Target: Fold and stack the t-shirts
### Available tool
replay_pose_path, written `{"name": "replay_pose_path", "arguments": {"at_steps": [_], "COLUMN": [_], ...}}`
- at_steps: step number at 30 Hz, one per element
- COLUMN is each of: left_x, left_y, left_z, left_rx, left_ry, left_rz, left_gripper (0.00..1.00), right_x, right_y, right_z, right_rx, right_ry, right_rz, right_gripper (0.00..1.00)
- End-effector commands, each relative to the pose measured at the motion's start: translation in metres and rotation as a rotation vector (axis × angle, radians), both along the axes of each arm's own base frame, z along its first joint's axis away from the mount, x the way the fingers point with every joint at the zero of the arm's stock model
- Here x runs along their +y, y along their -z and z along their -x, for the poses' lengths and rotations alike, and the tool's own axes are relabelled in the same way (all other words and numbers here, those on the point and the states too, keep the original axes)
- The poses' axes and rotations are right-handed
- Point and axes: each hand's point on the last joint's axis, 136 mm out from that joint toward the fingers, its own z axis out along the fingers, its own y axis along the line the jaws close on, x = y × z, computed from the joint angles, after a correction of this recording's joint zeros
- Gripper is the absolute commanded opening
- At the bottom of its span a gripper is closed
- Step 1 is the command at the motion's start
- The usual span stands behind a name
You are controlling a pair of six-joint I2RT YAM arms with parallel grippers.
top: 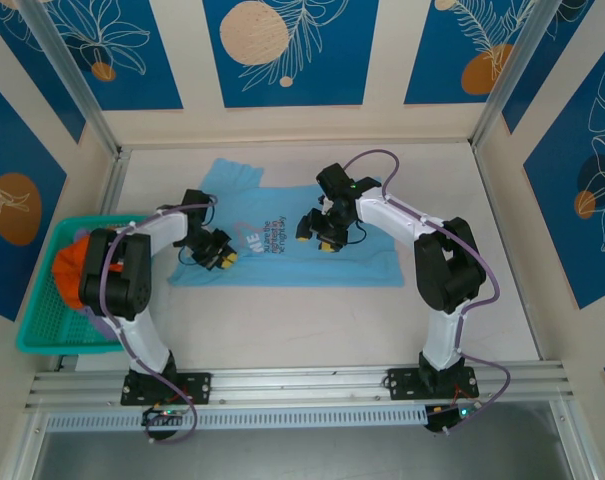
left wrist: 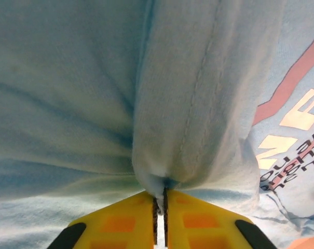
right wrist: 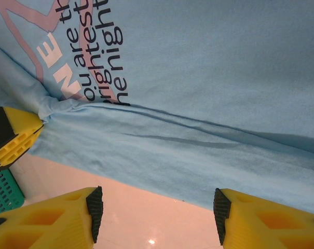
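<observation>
The teal mesh basket (top: 40,322) sat at the left edge of the table (top: 282,322), with an orange cloth (top: 70,272) bunched inside it; the light sky-blue t-shirt (top: 312,262) lay spread flat on the table just to the right of the basket, apart from it, one sleeve pointing away from the arm bases; its chest lettering (top: 267,240) sat on the half of the shirt nearer the basket; the left gripper (left wrist: 160,218) was clenched on the t-shirt at the side closest to the basket, its yellow fingers (left wrist: 198,220) pressed almost together with a gathered fold of blue cloth nipped between them, and creases ran out from that pinch; the right gripper (right wrist: 155,207) hung over the t-shirt on the far side of the lettering from the basket, released, its jaws standing wide apart with nothing between them but bare table and the shirt's edge; in the right wrist view the left gripper's yellow tip showed against the bunched cloth, with a corner of the basket below it
</observation>
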Motion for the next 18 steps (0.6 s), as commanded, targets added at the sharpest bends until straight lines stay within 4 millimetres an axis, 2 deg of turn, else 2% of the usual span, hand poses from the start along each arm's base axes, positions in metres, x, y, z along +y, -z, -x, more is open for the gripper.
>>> {"name": "replay_pose_path", "arguments": {"at_steps": [1, 10, 18], "left_x": [-0.003, -0.008, -0.032], "left_y": [-0.004, -0.015, -0.016], "left_z": [-0.005, -0.030, -0.057], "left_rx": [-0.014, -0.093, -0.142], "left_ry": [0.049, 0.320, 0.484], "left_rz": [-0.047, -0.222, -0.293], "left_gripper": [0.09, 0.02, 0.07], "right_x": [-0.006, -0.012, -0.020], "right_y": [0.008, 0.005, 0.006], "right_z": [0.009, 0.008, 0.009], "right_rx": [0.055, 0.067, 0.086], "right_ry": [0.003, 0.024, 0.038], "right_rz": [0.012, -0.002, -0.004], "right_gripper": [0.61, 0.61, 0.61]}}
